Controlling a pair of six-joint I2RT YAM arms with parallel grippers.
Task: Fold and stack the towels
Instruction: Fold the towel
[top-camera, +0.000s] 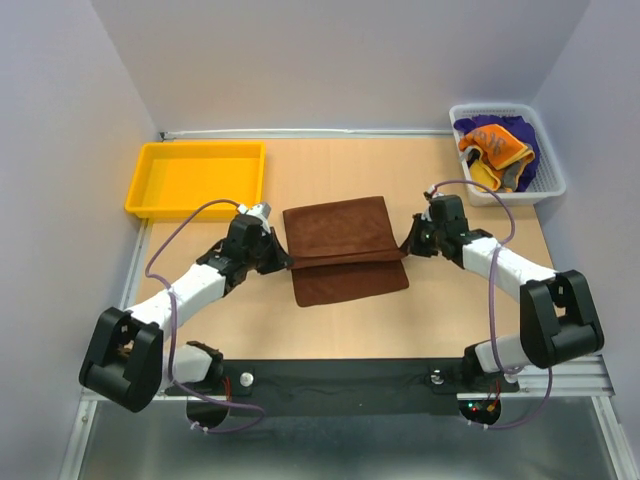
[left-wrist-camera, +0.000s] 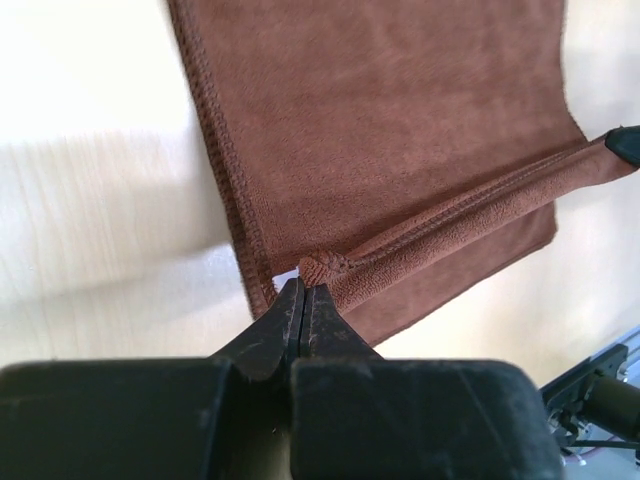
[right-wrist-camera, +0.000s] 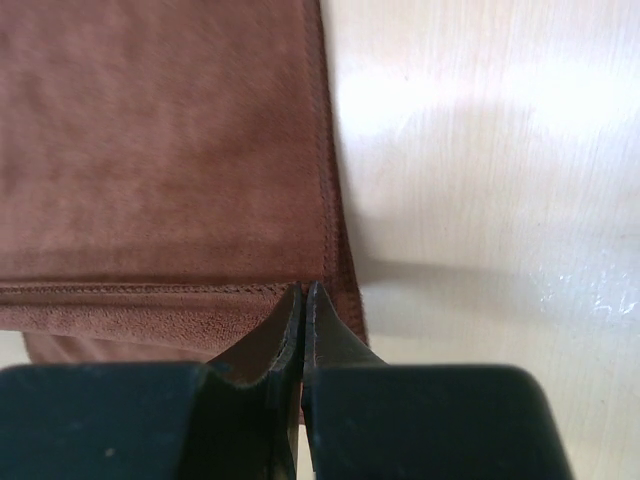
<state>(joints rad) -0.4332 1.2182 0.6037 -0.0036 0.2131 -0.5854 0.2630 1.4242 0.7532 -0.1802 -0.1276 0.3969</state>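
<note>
A plain dark brown towel (top-camera: 340, 235) lies spread in the middle of the table. One of its edges is raised and stretched in a line between my two grippers, over the part lying flat. My left gripper (top-camera: 288, 263) is shut on the left end of that edge; in the left wrist view its jaws (left-wrist-camera: 303, 287) pinch a bunched corner of the towel (left-wrist-camera: 400, 130). My right gripper (top-camera: 406, 249) is shut on the right end, its jaws (right-wrist-camera: 304, 290) closed at the hem of the towel (right-wrist-camera: 160, 150). More towels, purple (top-camera: 515, 128) and orange (top-camera: 490, 145), lie heaped in the basket.
A white mesh basket (top-camera: 553, 178) stands at the back right corner. An empty yellow tray (top-camera: 190, 180) sits at the back left. Grey walls close in the table on three sides.
</note>
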